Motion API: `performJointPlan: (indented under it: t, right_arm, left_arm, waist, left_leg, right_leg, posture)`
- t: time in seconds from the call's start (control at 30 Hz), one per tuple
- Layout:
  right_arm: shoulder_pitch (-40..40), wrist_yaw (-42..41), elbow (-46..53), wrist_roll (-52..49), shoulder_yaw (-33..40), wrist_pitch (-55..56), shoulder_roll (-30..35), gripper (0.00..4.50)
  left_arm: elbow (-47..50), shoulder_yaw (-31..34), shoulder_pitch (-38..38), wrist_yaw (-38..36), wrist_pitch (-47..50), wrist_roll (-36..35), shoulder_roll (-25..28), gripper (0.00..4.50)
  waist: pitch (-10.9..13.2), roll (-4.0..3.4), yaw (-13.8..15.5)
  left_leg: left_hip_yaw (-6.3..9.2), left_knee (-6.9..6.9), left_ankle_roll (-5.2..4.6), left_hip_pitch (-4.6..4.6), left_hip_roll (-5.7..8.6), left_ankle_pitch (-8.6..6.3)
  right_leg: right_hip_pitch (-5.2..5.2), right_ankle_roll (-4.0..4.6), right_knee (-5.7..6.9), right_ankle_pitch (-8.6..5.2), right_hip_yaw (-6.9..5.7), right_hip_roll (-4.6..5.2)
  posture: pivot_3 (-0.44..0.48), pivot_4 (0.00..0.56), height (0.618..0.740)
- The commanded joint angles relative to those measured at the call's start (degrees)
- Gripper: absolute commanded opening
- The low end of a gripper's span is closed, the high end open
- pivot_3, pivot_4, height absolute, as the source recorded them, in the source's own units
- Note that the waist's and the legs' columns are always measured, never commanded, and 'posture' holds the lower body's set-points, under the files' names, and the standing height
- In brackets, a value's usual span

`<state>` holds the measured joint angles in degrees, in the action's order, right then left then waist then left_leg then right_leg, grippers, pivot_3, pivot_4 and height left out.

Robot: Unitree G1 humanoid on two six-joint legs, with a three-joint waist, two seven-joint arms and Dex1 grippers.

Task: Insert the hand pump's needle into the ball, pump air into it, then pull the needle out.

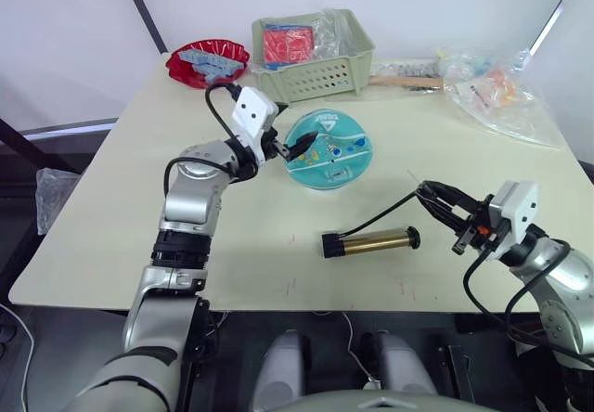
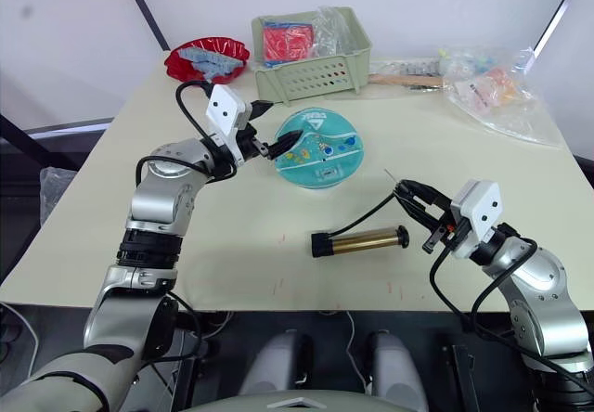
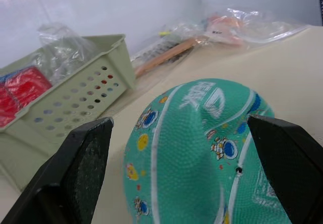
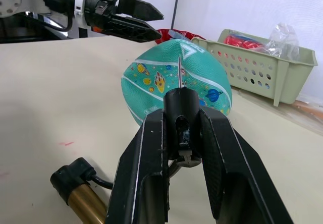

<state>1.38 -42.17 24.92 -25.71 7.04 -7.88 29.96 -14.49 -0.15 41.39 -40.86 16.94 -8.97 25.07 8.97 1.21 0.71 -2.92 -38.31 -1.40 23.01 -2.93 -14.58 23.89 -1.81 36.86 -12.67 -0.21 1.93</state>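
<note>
Ball (image 1: 328,148), teal with cartoon prints, looks partly deflated and lies on the bench (image 1: 111,236) just ahead of the left gripper (image 2: 276,132), whose fingers gape wide. Hand pump (image 1: 371,241) lies beside the right gripper (image 4: 181,133), which clamps the needle (image 4: 179,71). Basket (image 1: 316,69) stands beyond the ball.

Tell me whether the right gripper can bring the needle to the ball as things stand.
Probably yes: the right gripper holds the needle pointed at the ball, with bare table between them.
</note>
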Motion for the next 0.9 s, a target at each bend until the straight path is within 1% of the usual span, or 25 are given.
performJointPlan:
  t: [0.03, 0.23, 0.37, 0.57, 0.7, 0.9]
  right_arm:
    - [-0.3, -0.1, 1.0, -0.3, 0.9, 1.9, -0.3, 0.34]
    - [-0.4, -0.3, 0.5, -0.4, 0.8, 2.5, -0.4, 0.34]
    - [-0.7, -0.2, 0.5, -0.2, 0.4, 2.6, -0.6, 0.34]
    - [-1.0, -0.1, 0.4, 0.1, 0.2, 2.6, -0.8, 0.34]
    - [-1.2, 0.1, 0.6, 0.1, 0.0, 2.3, -1.0, 0.34]
    - [-1.4, 0.1, 0.7, 0.0, -0.4, 1.9, -1.2, 0.34]
  left_arm:
    - [-0.7, -0.4, 1.8, 0.8, 1.2, 0.9, 0.5, 4.47]
    - [-6.4, -0.9, 4.8, 1.7, 1.5, 1.6, -1.0, 4.47]
    - [-10.0, -1.7, 6.4, 0.8, 0.7, 2.2, -1.8, 4.47]
    - [-12.3, -3.3, 6.4, -1.2, 0.5, 2.5, -2.5, 4.47]
    - [-14.9, -2.4, 7.4, 0.5, 0.1, 2.5, -3.4, 4.47]
    - [-17.8, -2.3, 7.8, 0.3, -1.4, 2.6, -3.8, 4.47]
  waist:
    - [0.0, 0.0, 0.0]
    - [0.0, 0.04, 0.1]
    - [0.0, 0.05, 0.1]
    - [0.0, 0.05, 0.0]
    - [0.0, 0.05, 0.1]
    - [0.0, 0.05, 0.1]
  left_leg:
    - [-0.01, 0.0, 0.0, 0.0, 0.0, 0.0]
    - [-0.01, 0.0, 0.0, 0.01, 0.01, 0.0]
    - [0.0, -0.01, 0.0, 0.02, 0.02, 0.0]
    - [-0.01, 0.0, 0.0, 0.02, 0.02, 0.0]
    - [0.0, -0.01, 0.0, 0.01, 0.02, 0.0]
    - [0.0, -0.02, 0.0, 0.01, 0.03, 0.0]
  right_leg:
    - [0.0, 0.0, 0.0, 0.0, 0.0, 0.0]
    - [0.0, 0.02, 0.0, 0.01, -0.03, 0.0]
    - [0.0, 0.06, 0.0, 0.04, -0.03, 0.0]
    - [0.0, 0.16, 0.0, 0.1, -0.03, 0.0]
    - [0.0, 0.16, 0.01, 0.1, -0.03, 0.0]
    - [-0.02, 0.16, 0.02, 0.11, -0.03, 0.01]
  posture:
    - [0.0, 0.15, 0.738]
    - [0.0, 0.15, 0.738]
    - [0.0, 0.15, 0.738]
    - [0.0, 0.15, 0.738]
    - [0.0, 0.15, 0.738]
    - [0.0, 0.15, 0.738]
